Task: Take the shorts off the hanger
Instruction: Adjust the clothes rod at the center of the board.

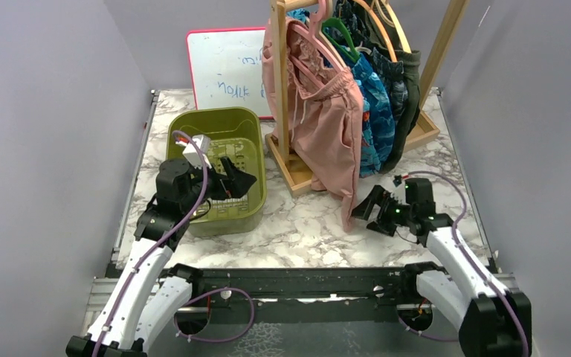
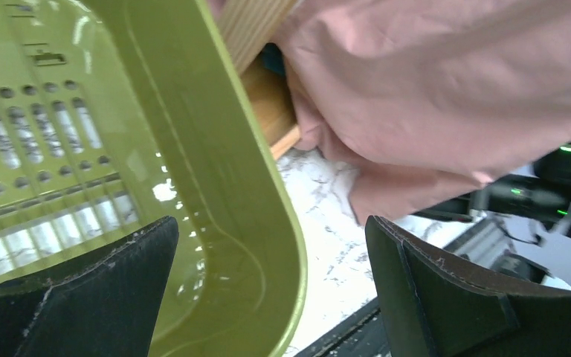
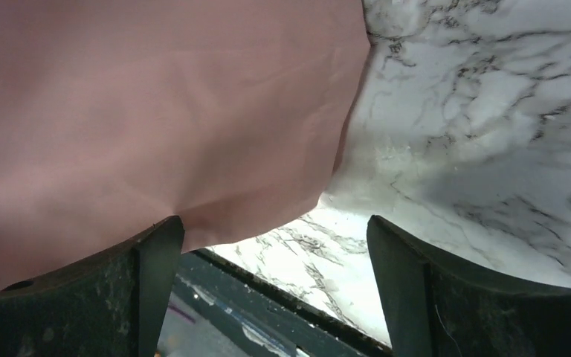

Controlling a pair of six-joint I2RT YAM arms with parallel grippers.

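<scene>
a: how do the left jaws stand?
b: spread wide, with nothing between them. their dark fingers are well up over the green basket.
a: and the right jaws?
b: wide apart too, and holding nothing. they sit low over the marble tabletop, just beside the bottom hem of the pink shorts. in the right wrist view the hem hangs ahead of the finger at the left of that view, and the gap shows mostly bare marble. i cannot tell whether cloth touches finger.
a: where are the shorts?
b: all on the wooden rack, which stands right of the basket towards the far edge. the pink pair hangs at the front on a pink hanger, its lower corner down near the tabletop. behind it come bright blue printed shorts, and a dark olive pair at the back.
a: anything else?
b: a whiteboard leans behind the basket.
</scene>
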